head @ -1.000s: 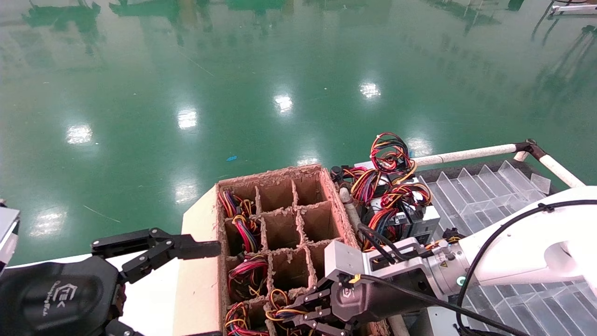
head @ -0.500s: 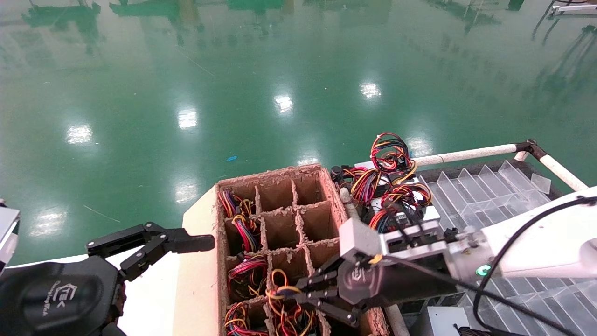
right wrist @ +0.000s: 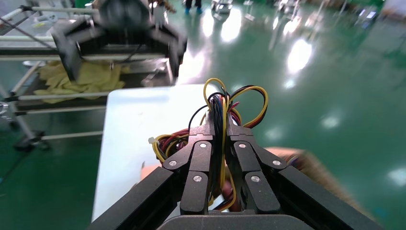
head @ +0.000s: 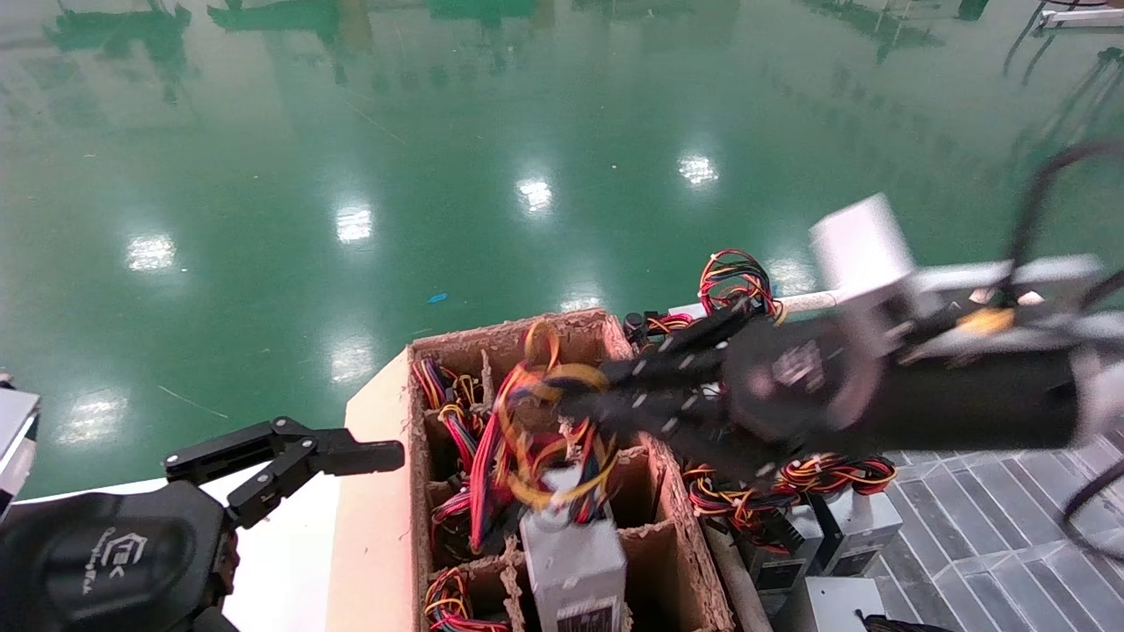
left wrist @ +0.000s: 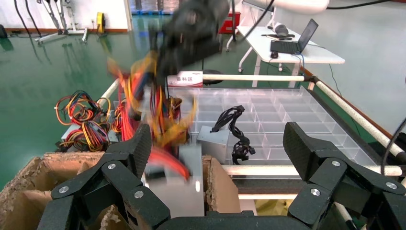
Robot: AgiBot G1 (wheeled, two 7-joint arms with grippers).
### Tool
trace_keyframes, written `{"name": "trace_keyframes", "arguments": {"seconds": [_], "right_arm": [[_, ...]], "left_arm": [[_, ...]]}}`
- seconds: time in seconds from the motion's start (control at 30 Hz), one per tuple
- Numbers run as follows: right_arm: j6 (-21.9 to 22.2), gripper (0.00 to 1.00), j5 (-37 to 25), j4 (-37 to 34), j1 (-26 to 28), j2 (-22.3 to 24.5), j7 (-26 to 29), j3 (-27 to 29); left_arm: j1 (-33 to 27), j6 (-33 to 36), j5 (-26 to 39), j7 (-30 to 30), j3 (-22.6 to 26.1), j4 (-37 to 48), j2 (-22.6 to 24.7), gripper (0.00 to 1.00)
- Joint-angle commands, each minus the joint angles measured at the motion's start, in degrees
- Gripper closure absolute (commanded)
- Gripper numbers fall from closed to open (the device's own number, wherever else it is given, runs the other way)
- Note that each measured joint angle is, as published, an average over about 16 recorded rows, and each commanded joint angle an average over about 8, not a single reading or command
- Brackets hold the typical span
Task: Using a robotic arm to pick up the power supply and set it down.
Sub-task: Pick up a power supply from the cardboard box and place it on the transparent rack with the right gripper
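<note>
While dangling by looped wires, boxy metal power supply.

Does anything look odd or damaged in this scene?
Yes. The right gripper holds the silver-grey metal power supply only by its coloured wire bundle, so the box dangles. The brown cardboard divider box has ragged edges.

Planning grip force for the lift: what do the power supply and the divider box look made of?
Power supply: seemingly bare sheet metal, dull silver-grey, flat faces; hung by its plastic-sheathed wire bundle in the right gripper. Divider box: brown corrugated cardboard, matte, with frayed, torn edges. The left gripper sits open beside it.
</note>
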Motion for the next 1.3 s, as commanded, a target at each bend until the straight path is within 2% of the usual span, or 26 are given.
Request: {"name": "trace_keyframes", "arguments": {"seconds": [0.03,0.23,0.53,0.73,1.3], "right_arm": [[0.12,1.00,2.34,2.17,1.22,2.19,0.54,-0.01],[0.28,1.00,4.57,4.38,5.93,8.84,0.92,-0.17],[0.09,1.00,3.26,4.97,13.00,18.79,1.64,-2.20],[-0.05,1.00,2.86,4.30,15.71,24.50,1.51,-4.47],[0.05,1.00,2.26,0.27,18.69,34.28,-1.44,-11.10]], "left_arm": [[0.00,0.00,0.00,0.00,0.00,0.00,0.00,0.00],[0.00,0.00,0.00,0.00,0.01,0.00,0.00,0.00],[0.00,-0.01,-0.01,0.01,0.01,0.00,-0.01,0.00],[-0.01,-0.01,-0.01,0.01,0.02,0.00,-0.01,0.00],[-0.01,-0.01,-0.02,0.02,0.03,0.00,-0.01,0.00]]}}
